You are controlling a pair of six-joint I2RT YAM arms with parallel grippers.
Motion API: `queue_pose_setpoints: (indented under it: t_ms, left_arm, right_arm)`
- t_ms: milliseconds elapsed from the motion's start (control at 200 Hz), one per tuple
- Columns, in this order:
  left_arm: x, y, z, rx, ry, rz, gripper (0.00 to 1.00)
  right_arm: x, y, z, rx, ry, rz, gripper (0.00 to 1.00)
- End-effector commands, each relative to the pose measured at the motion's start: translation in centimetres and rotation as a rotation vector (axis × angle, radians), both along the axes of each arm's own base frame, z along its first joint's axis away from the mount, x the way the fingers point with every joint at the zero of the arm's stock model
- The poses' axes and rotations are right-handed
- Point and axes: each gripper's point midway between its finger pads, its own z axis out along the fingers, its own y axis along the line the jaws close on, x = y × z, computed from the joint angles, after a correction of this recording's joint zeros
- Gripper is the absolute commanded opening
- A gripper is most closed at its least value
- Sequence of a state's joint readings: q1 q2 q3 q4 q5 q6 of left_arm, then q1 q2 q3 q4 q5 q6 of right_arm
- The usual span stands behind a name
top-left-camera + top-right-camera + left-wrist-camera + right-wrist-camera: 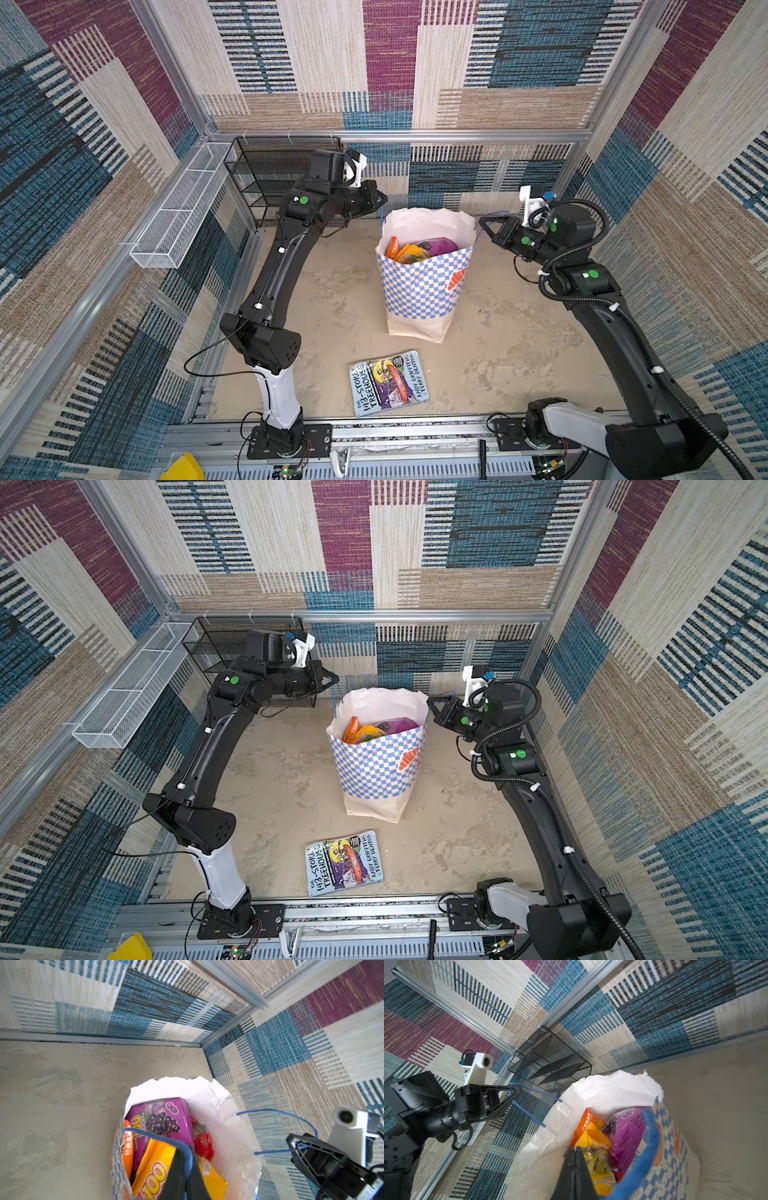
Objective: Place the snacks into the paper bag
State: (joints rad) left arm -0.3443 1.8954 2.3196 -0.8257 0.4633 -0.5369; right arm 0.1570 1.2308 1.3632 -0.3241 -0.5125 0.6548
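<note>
Treehouse book (390, 383) lying nearest, visible only in both top views, paper bag (419, 291) upright mid-table with snacks (162, 1124) inside, left gripper (517, 1093) clamped on one blue cord handle (529, 1114), right gripper (291, 1142) clamped on the opposite handle (270, 1110), mesh rack (266, 174) beyond.

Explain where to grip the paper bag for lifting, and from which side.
Grip the blue cord handles, one from each side: the bag stands upright, open, and its thin walls would likely crumple. The left gripper and right gripper are each shut on one.

One paper bag (419, 291), four visible snacks (164, 1120), one book (388, 382), one rack (266, 183), one basket (178, 208).
</note>
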Motion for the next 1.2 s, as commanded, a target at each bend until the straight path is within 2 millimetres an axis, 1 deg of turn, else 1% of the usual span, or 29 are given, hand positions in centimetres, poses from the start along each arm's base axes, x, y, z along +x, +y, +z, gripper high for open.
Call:
queue_pose_setpoints:
  t_ms: [0,15,40,65,80,115,140,170,200,225,255,320,341,356,431,491,546,586,641,691,746,786,831,906,976,1017,1067,1122,1197]
  left_arm:
    - [-0.4,-1.1,6.6,-0.142,-0.175,-0.077,0.0]
    - [-1.0,-1.4,7.1,-0.157,-0.178,-0.11,0.0]
    - [-1.6,-1.4,7.8,-0.166,-0.19,-0.122,0.0]
    - [-1.9,-1.2,8.2,-0.169,-0.202,-0.122,0.0]
    - [-2.2,-1.1,8.6,-0.17,-0.213,-0.12,0.0]
    - [-2.4,-0.8,8.9,-0.165,-0.233,-0.106,0.0]
    - [-2.7,-0.5,9.0,-0.161,-0.246,-0.1,0.0]
    - [-2.6,0.2,9.1,-0.143,-0.273,-0.053,0.0]
    - [-2.2,0.6,8.3,-0.12,-0.274,-0.027,0.0]
    - [-2.3,1.2,8.3,-0.105,-0.287,0.001,0.0]
    - [-2.2,1.7,7.6,-0.085,-0.288,0.021,0.0]
    - [-2.3,2.3,6.6,-0.062,-0.293,0.039,0.0]
    - [-2.3,2.4,6.0,-0.056,-0.283,0.043,0.0]
    - [-2.3,2.5,5.7,-0.055,-0.279,0.047,0.0]
    - [-2.4,2.4,3.7,-0.059,-0.25,0.035,0.0]
    - [-2.4,2.2,1.8,-0.064,-0.215,0.026,0.0]
    - [-2.3,2.1,0.1,-0.067,-0.176,0.016,0.0]
    - [-2.3,1.9,-0.7,-0.069,-0.151,0.004,0.0]
    - [-2.1,1.8,-1.3,-0.074,-0.129,-0.006,0.0]
    - [-1.8,1.7,-1.2,-0.084,-0.118,-0.013,0.0]
    - [-1.5,1.6,0.0,-0.101,-0.128,-0.018,0.0]
    - [-1.5,1.5,1.2,-0.116,-0.146,-0.026,0.0]
    - [-1.5,1.4,2.5,-0.132,-0.165,-0.032,0.0]
    - [-1.9,1.4,4.9,-0.154,-0.209,-0.038,0.0]
    - [-2.6,1.6,6.3,-0.164,-0.245,-0.041,0.0]
    - [-3.0,1.8,6.4,-0.167,-0.258,-0.037,0.0]
    - [-3.3,2.1,5.9,-0.164,-0.264,-0.028,0.0]
    - [-3.6,2.3,4.5,-0.156,-0.259,-0.019,0.0]
    - [-3.6,2.4,1.2,-0.153,-0.202,-0.004,0.0]
  right_arm:
    - [0.4,1.8,8.4,0.063,-0.249,0.104,0.0]
    - [0.4,2.2,8.9,0.067,-0.258,0.122,0.0]
    - [0.3,2.7,9.5,0.072,-0.269,0.149,0.0]
    - [0.4,3.3,9.6,0.073,-0.269,0.168,0.0]
    - [0.3,3.5,10.4,0.077,-0.287,0.177,0.0]
    - [0.4,3.9,10.8,0.081,-0.294,0.186,0.0]
    - [0.7,4.1,10.7,0.083,-0.291,0.188,0.0]
    - [1.1,4.2,10.4,0.085,-0.28,0.192,0.0]
    - [1.4,4.4,10.0,0.083,-0.27,0.194,0.0]
    - [1.6,4.5,9.6,0.079,-0.261,0.198,0.0]
    - [1.8,4.6,9.2,0.075,-0.255,0.202,0.0]
    - [2.2,4.8,7.6,0.065,-0.227,0.211,0.0]
    - [2.3,4.9,7.3,0.061,-0.222,0.214,0.0]
    - [2.5,5.0,6.2,0.057,-0.197,0.217,0.0]
    - [2.6,5.1,3.4,0.046,-0.141,0.222,0.0]
    - [2.5,5.1,1.0,0.043,-0.095,0.22,0.0]
    - [2.1,5.1,-0.4,0.047,-0.07,0.222,0.0]
    - [1.7,5.1,-0.9,0.047,-0.061,0.224,0.0]
    - [1.5,5.0,-1.1,0.045,-0.059,0.22,0.0]
    - [1.6,4.8,-0.6,0.04,-0.068,0.208,0.0]
    - [1.8,4.8,0.6,0.03,-0.087,0.202,0.0]
    - [2.2,4.9,1.3,0.024,-0.094,0.209,0.0]
    - [2.3,5.1,2.7,0.026,-0.116,0.217,0.0]
    - [2.2,5.2,4.8,0.032,-0.153,0.226,0.0]
    - [1.8,5.1,6.0,0.039,-0.187,0.226,0.0]
    - [1.6,5.1,5.9,0.041,-0.195,0.229,0.0]
    - [1.3,5.2,5.4,0.046,-0.206,0.239,0.0]
    - [1.3,5.2,3.3,0.054,-0.177,0.236,0.0]
    - [1.2,5.4,0.0,0.058,-0.116,0.248,0.0]
